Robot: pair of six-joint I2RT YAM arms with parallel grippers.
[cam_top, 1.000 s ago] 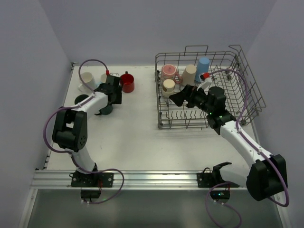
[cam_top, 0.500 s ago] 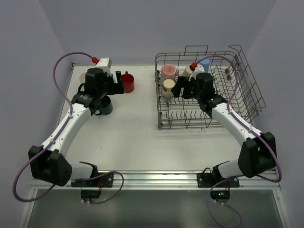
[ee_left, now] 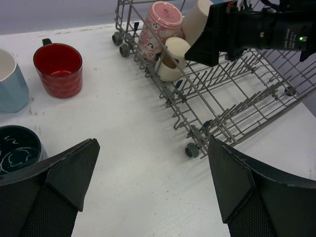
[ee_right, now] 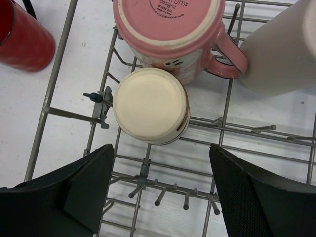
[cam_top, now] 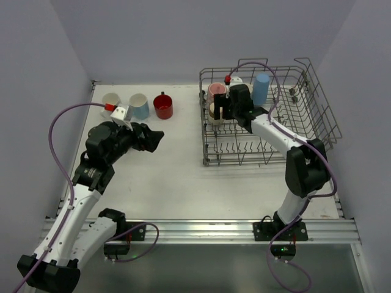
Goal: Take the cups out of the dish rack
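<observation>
White table (cam_top: 183, 174), pale walls (cam_top: 183, 36), metal rail (cam_top: 201, 231)

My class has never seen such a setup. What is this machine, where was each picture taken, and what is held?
Two robot arms are bolted to a table. The wide picture looks down from above; the other two come from wrist cameras. The left gripper hangs open and empty near a red cup, a light blue cup and a white cup on the table. The right gripper is open above a cream cup in the dish rack, beside a pink mug. Nothing is held.
</observation>
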